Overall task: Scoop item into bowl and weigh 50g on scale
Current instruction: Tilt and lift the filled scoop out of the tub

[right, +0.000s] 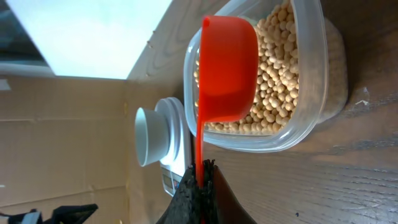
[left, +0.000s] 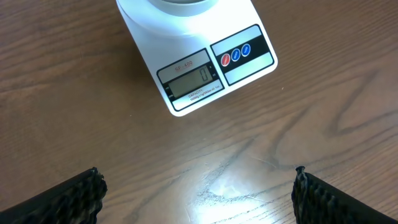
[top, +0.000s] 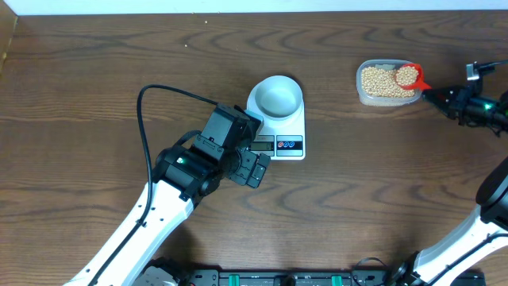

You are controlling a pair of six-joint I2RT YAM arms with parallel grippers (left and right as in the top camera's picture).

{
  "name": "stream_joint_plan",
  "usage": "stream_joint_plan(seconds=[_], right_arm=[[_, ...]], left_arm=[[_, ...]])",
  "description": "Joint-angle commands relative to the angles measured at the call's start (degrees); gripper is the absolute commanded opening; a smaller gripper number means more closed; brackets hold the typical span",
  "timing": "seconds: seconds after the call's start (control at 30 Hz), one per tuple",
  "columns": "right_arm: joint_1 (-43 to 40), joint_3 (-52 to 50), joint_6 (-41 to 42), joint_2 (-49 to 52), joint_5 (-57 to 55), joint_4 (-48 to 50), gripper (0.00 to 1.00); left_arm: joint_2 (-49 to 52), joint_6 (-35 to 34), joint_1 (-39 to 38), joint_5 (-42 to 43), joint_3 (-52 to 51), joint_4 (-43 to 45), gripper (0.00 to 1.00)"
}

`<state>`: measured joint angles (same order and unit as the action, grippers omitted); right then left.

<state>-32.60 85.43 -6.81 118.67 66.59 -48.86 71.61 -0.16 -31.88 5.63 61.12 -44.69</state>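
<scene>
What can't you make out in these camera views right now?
Overhead: the display on the scale is too small to read, and the left arm overlaps its edge.
Left wrist: the bowl is cut off by the top edge, so its inside is unseen.
Right wrist: the red scoop shows only its outer wall, which hides whatever it holds.

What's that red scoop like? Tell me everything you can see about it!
The scoop is bright orange-red and shiny like plastic, with a deep rounded cup and a long thin handle. The right gripper pinches the end of the handle. The cup is held above the clear tub of beans, and from overhead it looks filled with them.
</scene>
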Motion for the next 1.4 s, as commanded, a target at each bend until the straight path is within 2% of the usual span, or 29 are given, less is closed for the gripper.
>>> stream_joint_plan(seconds=[0.0,1.37], right_arm=[[-0.7,-0.3,-1.7,0.7,4.2,-0.5,0.01],[-0.8,-0.3,-2.8,0.7,4.5,-1.9,0.01]], left_arm=[[-0.2,0.0,0.2,-0.3,0.4,-0.1,0.98],[-0.2,-0.1,0.2,-0.3,0.4,-0.1,0.98]])
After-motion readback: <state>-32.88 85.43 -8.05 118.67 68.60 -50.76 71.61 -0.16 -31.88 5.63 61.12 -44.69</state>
